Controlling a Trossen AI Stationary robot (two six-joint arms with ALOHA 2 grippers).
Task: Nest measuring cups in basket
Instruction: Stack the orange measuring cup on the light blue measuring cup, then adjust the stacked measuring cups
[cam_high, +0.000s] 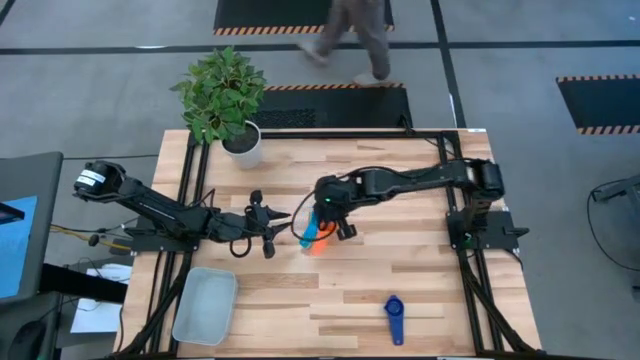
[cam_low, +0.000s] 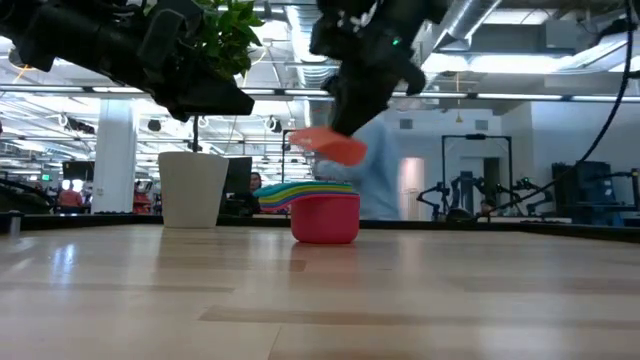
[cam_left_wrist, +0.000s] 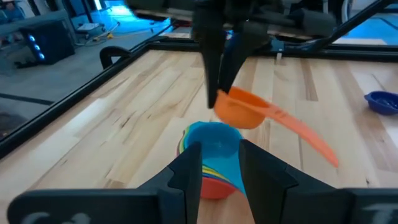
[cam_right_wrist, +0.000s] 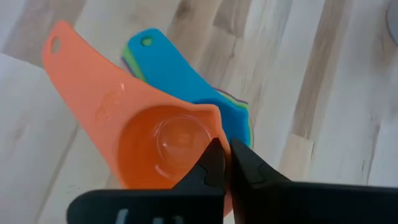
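A stack of nested measuring cups (cam_high: 315, 242) stands mid-table, red at the bottom (cam_low: 325, 220) and light blue on top (cam_left_wrist: 214, 142). My right gripper (cam_right_wrist: 225, 149) hangs just above the stack, shut on the orange cup (cam_low: 333, 146). My left gripper (cam_left_wrist: 221, 160) is open, raised off the table a little to the stack's left (cam_high: 280, 218), touching nothing. The dark blue cup (cam_high: 393, 316) lies alone near the table's near edge. The pale basket (cam_high: 205, 305) sits at the near left, with no cup in it. My right gripper pinches the orange cup's bowl wall at the rim (cam_right_wrist: 211, 127), on the side opposite the handle, one finger inside the bowl and one outside. The fingers (cam_left_wrist: 214, 68) come from above, pointing down. The cup is lifted clear above the stack, tilted, its handle (cam_left_wrist: 305, 134) sloping down.
A white plant pot (cam_high: 243, 148) with a leafy plant stands at the far left of the table. A person (cam_high: 355, 35) walks on the floor beyond the far edge. Bare wood lies between the stack, the basket and the dark blue cup (cam_left_wrist: 382, 99).
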